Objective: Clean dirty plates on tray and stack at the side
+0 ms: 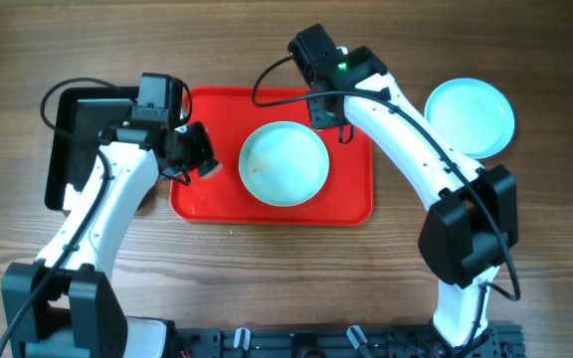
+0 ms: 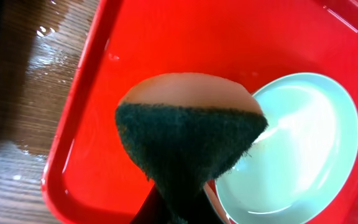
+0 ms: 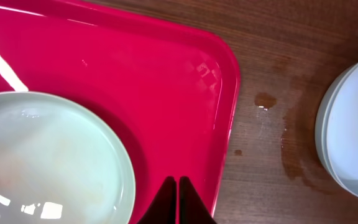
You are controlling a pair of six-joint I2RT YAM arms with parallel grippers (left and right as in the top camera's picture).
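Note:
One pale plate (image 1: 285,164) lies in the middle of the red tray (image 1: 351,204), with faint orange smears near its left rim; it also shows in the left wrist view (image 2: 303,149) and the right wrist view (image 3: 42,162). A stack of plates (image 1: 470,116) sits on the table right of the tray, also in the right wrist view (image 3: 353,130). My left gripper (image 1: 199,159) is shut on a sponge (image 2: 188,134), dark green face with orange back, held over the tray's left part beside the plate. My right gripper (image 3: 177,186) is shut and empty above the tray's far right part (image 1: 324,111).
A smaller black tray (image 1: 83,134) lies left of the red tray, partly under my left arm. Wet patches mark the wood beside the red tray (image 3: 272,118) and at its left edge (image 2: 42,56).

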